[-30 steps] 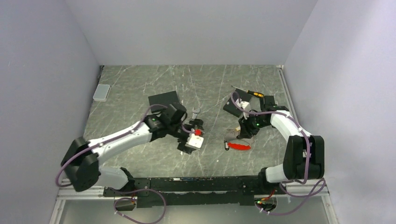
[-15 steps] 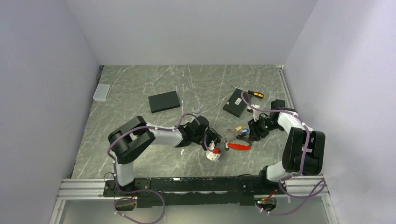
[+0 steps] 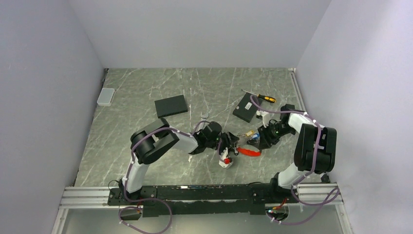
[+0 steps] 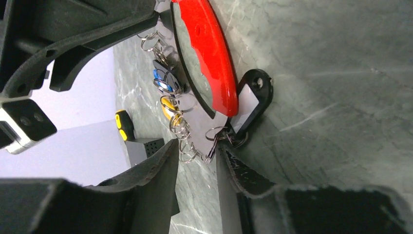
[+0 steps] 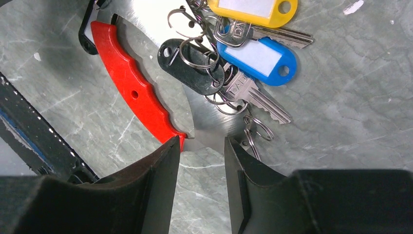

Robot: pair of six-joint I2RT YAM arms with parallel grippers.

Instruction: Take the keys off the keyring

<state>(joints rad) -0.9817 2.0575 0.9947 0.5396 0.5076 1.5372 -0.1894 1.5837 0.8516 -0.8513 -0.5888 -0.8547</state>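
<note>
The keyring (image 3: pixel 248 151) lies flat on the table: a shiny metal plate with a red grip (image 5: pixel 131 87) and thin wire rings. The keys (image 5: pixel 258 100) are silver and hang on those rings with yellow (image 5: pixel 253 9), blue (image 5: pixel 260 58) and black (image 5: pixel 190 68) tags, fanned out beside the plate (image 3: pixel 249 135). My right gripper (image 5: pixel 200 144) is part open across one end of the plate (image 3: pixel 259 141). My left gripper (image 4: pixel 197 151) has come in from the other side (image 3: pixel 233 145). Its fingertips touch the plate's other end and the wire rings (image 4: pixel 187 153), next to a black tag (image 4: pixel 251 97).
A yellow-handled screwdriver (image 3: pixel 263 97) and a black perforated box (image 3: pixel 245 108) lie behind the right arm. A flat black box (image 3: pixel 171 106) sits at centre back. A small pale case (image 3: pixel 105 96) is at the far left edge. A wrench end (image 3: pixel 203 117) shows behind the left wrist.
The left arm has swung right to the keyring and its jaws have narrowed from wide open onto the rings. The right gripper has moved slightly, staying at the keyring.
</note>
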